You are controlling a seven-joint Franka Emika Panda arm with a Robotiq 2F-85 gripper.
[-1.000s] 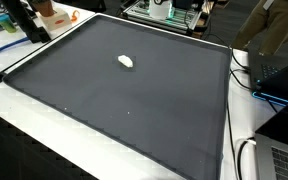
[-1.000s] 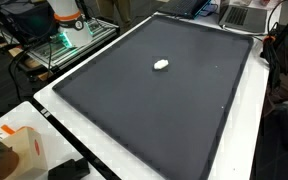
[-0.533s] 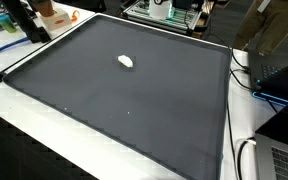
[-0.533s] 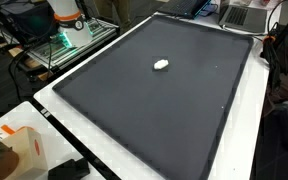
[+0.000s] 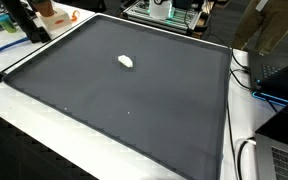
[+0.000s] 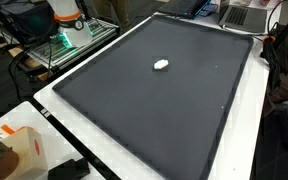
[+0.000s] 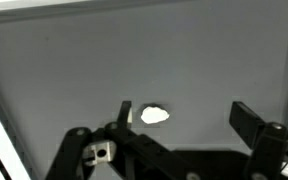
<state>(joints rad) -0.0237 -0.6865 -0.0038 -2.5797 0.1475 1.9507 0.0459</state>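
- On the black mat (image 5: 134, 110) in an exterior view, the small white object (image 5: 126, 62) lies alone in the far half, well apart from every edge; nothing touches it, so by this evidence no grasp has been made and the whole of the handling is left to do; neither arm nor gripper shows over the mat here, and the white table (image 5: 44, 130) frames the mat along its near side
- Across the same mat (image 6: 164, 110) in an exterior view taken from another side, the white object (image 6: 161, 65) again sits free on the dark surface, towards the far end and roughly midway across; the arm's working end is out of frame, so its pose cannot be read from this picture; the table (image 6: 94, 150) shows as a pale border
- Below the wrist camera, the gripper (image 7: 184, 118) enters from the bottom edge with its two fingers (image 7: 125, 108) spread wide and nothing between the pads; the white object (image 7: 155, 115) appears in the gap, nearer one finger than the other and touching neither; the mat (image 7: 134, 50) fills the rest of the view, which suggests a wrist pointed downward and held above the surface, roughly lined up with the object but not lowered to it
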